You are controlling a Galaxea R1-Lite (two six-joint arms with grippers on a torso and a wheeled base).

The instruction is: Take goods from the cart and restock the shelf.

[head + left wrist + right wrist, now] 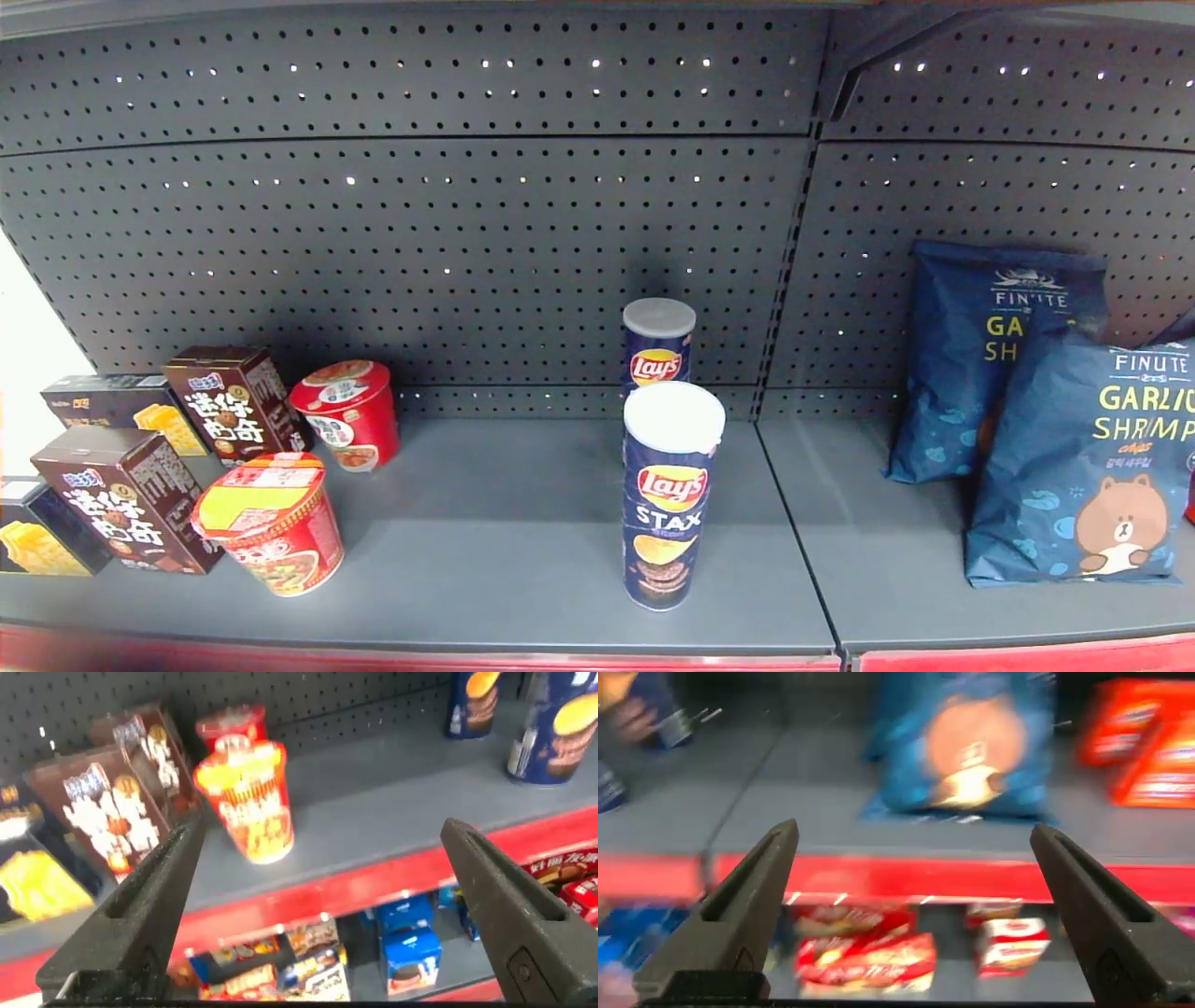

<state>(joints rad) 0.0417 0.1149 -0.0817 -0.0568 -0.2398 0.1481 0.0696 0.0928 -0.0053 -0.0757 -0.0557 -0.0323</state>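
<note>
Fronting grey pegboard (467, 233), a red-edged grey shelf (504, 523).

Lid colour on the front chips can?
The lid is white; the front chips can is dark blue. Head view shows it best.

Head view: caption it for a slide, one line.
Grey shelf holding brown snack boxes, two red noodle cups, two upright chip cans and two blue chip bags.

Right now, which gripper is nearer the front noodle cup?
Left. The left gripper hangs open before the shelf, facing the front noodle cup. The right gripper is farther along the shelf, facing the chip bag.
</note>
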